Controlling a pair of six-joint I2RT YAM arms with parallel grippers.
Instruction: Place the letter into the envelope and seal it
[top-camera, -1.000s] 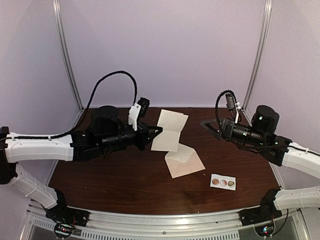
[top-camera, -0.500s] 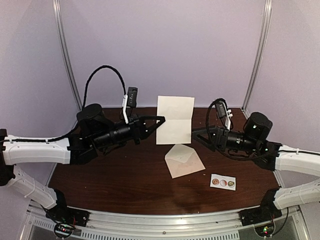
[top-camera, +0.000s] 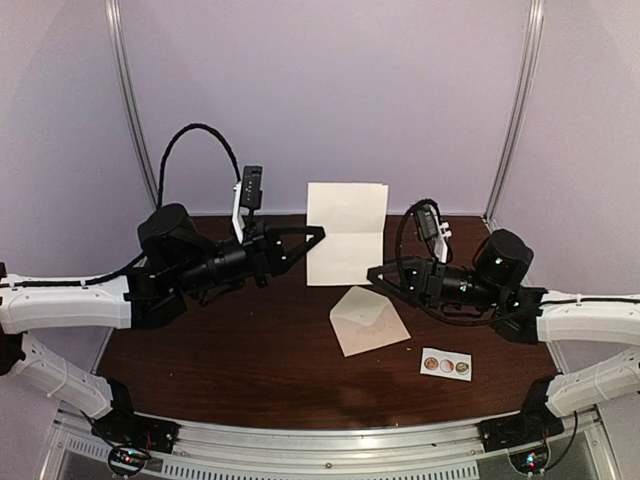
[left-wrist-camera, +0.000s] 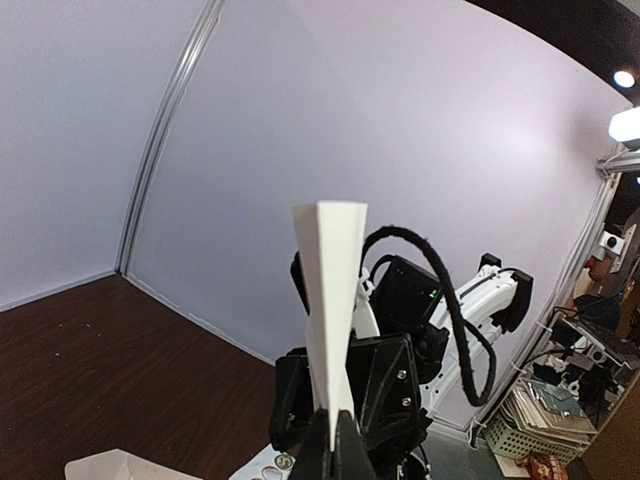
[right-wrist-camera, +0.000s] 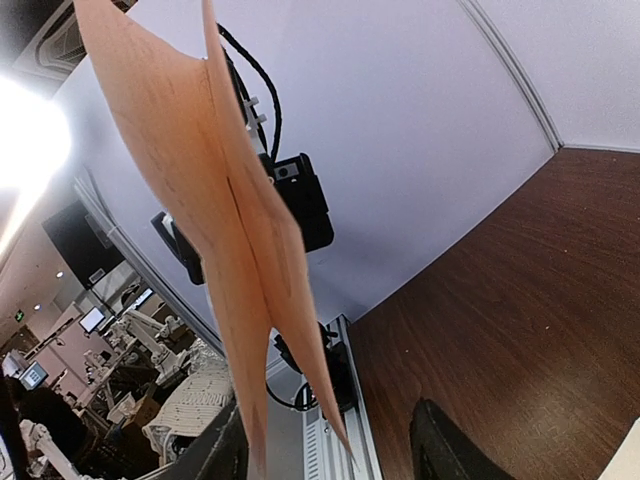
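The envelope (top-camera: 368, 320) lies flat on the bench (top-camera: 230, 350), just below the letter (top-camera: 346, 232). The letter is held upright in the air. The left arm reaches in, its raised claw (top-camera: 316, 234) clamped on the sheet's left edge. The right claw (top-camera: 378, 274) points leftward at the lower right corner, fingers apart around the paper's edge.
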